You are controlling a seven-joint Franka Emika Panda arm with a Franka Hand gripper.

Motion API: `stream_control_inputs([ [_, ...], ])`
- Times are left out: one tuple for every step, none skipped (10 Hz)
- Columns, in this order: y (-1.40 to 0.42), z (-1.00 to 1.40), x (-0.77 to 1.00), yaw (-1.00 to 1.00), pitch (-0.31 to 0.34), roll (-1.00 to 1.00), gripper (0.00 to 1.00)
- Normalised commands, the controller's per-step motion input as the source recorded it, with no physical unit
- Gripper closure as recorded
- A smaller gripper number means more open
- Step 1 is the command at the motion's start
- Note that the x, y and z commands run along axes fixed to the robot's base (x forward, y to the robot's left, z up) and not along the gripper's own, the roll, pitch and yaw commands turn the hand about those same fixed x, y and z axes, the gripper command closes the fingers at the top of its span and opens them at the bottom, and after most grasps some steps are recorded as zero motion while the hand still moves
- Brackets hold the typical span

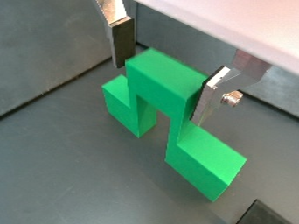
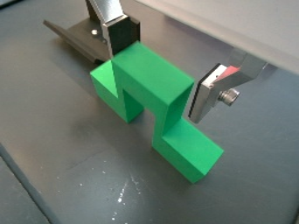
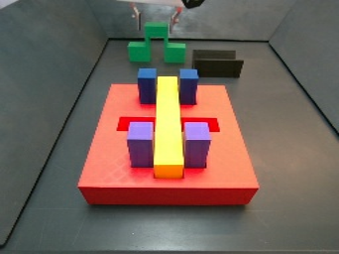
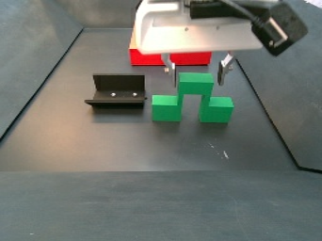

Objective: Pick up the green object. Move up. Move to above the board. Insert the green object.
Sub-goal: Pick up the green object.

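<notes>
We see the green object (image 1: 163, 112) resting on the grey floor, the gripper (image 1: 167, 72) fingers straddling its raised middle cube; the red board (image 3: 119, 159) lies apart.

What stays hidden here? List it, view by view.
- Side view: the board is almost wholly covered by the gripper's white body.
- Side view: the gripper is cut off by the frame edge.
- Wrist views: whether the fingers touch the green object is unclear.
</notes>
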Motion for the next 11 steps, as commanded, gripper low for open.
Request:
stream_control_inputs([
  [0.08,-0.39,0.0,0.0,-0.006,0.14,0.0],
  [0.05,-0.32,0.0,0.0,0.0,0.1,0.0],
  [0.0,-0.07,0.0,0.0,0.0,0.03,0.0],
  [0.0,0.0,0.0,0.0,0.006,0.0,0.0],
  [0.0,-0.09,0.0,0.0,0.0,0.0,0.0],
  [0.0,-0.08,0.0,0.0,0.0,0.0,0.0],
  [0.0,0.0,0.0,0.0,0.0,0.0,1.0],
  [0.0,0.0,0.0,0.0,0.0,0.0,1.0],
  [0.0,0.0,0.0,0.0,0.0,0.0,1.0],
  [0.0,0.0,0.0,0.0,0.0,0.0,1.0],
  [0.0,0.0,0.0,0.0,0.0,0.0,1.0],
])
